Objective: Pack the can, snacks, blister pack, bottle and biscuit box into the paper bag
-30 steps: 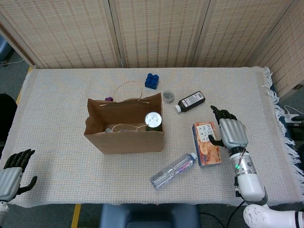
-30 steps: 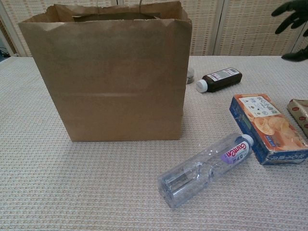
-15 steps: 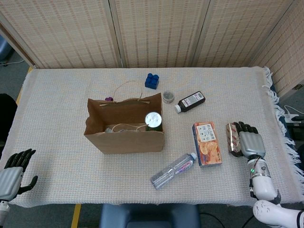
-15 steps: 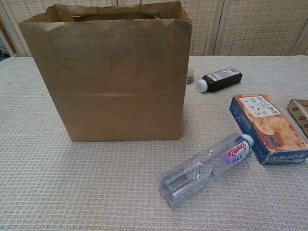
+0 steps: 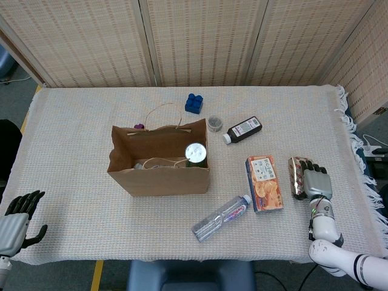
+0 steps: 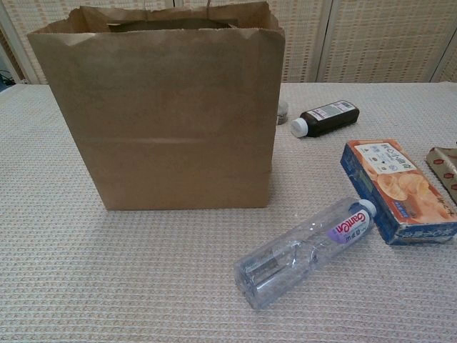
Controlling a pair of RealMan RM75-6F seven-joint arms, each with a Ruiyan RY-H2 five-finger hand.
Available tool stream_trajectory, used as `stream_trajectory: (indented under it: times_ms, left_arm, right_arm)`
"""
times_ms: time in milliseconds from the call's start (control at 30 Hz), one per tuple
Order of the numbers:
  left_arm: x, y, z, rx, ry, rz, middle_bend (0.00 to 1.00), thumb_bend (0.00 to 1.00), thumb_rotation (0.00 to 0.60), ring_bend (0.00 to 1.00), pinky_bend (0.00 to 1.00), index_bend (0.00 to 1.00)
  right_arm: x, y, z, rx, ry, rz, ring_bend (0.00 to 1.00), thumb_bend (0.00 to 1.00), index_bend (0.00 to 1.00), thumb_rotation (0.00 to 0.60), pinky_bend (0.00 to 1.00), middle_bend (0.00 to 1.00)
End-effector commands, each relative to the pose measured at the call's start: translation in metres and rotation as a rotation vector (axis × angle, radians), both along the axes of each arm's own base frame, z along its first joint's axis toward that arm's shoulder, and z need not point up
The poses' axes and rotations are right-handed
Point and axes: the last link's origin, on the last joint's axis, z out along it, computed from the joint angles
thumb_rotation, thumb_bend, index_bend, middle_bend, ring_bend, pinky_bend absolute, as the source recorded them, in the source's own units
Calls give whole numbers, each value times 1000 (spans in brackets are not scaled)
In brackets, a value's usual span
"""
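Note:
The brown paper bag point(image 5: 157, 159) point(image 6: 164, 107) stands open at mid-table, with the silver-topped can point(image 5: 196, 152) inside at its right end. A clear water bottle point(image 5: 222, 217) point(image 6: 307, 249) lies in front of the bag. To its right lies the orange-and-blue biscuit box point(image 5: 264, 183) point(image 6: 396, 189), then a shiny brown snack pack point(image 5: 296, 177) point(image 6: 445, 171). My right hand point(image 5: 316, 182) lies low against the snack pack's right edge, fingers extended and holding nothing; whether it touches the pack is unclear. My left hand point(image 5: 15, 221) hangs open off the table's front left corner.
A dark brown bottle with a white cap point(image 5: 244, 130) point(image 6: 327, 116) lies behind the box. A small round jar point(image 5: 214, 123), a blue block point(image 5: 193, 103) and a small purple item point(image 5: 139, 127) sit behind the bag. The table's fringed right edge point(image 5: 357, 157) is close to my right hand.
My right hand moved from above the biscuit box to the right and down, settling beside the snack pack. The left hand and the objects stayed put.

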Motion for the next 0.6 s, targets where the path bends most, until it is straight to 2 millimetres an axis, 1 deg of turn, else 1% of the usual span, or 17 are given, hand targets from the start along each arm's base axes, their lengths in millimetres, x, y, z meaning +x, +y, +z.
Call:
stream_trajectory:
  times_ms: [33, 100, 267, 367, 500, 600]
  left_arm:
    - [0, 0, 0, 0, -1, 1, 0, 406, 600, 0, 15, 9]
    - [0, 0, 0, 0, -3, 2, 0, 405, 600, 0, 16, 10]
    - [-1, 0, 1, -8, -2, 3, 0, 406, 600, 0, 16, 10]
    - [0, 0, 0, -12, -3, 2, 0, 405, 600, 0, 16, 9]
    - [1, -1, 0, -14, -2, -4, 0, 406, 600, 0, 17, 10]
    - [1, -1, -1, -11, -3, -5, 0, 409, 600, 0, 17, 10]
  right_arm:
    - [-3, -3, -5, 2, 12, -15, 0, 75, 0, 564, 61, 0]
    - [-7, -4, -4, -1, 27, -29, 0, 66, 0, 550, 59, 0]
    - [-20, -2, -3, 1, 57, -67, 0, 65, 0, 549, 59, 0]
    - [-26, -1, -6, 13, 80, -81, 0, 66, 0, 548, 59, 0]
    - [-29, -3, -12, 16, 114, -75, 0, 65, 0, 549, 59, 0]
    - [-26, -8, -17, -22, 90, -66, 0, 65, 0, 549, 59, 0]
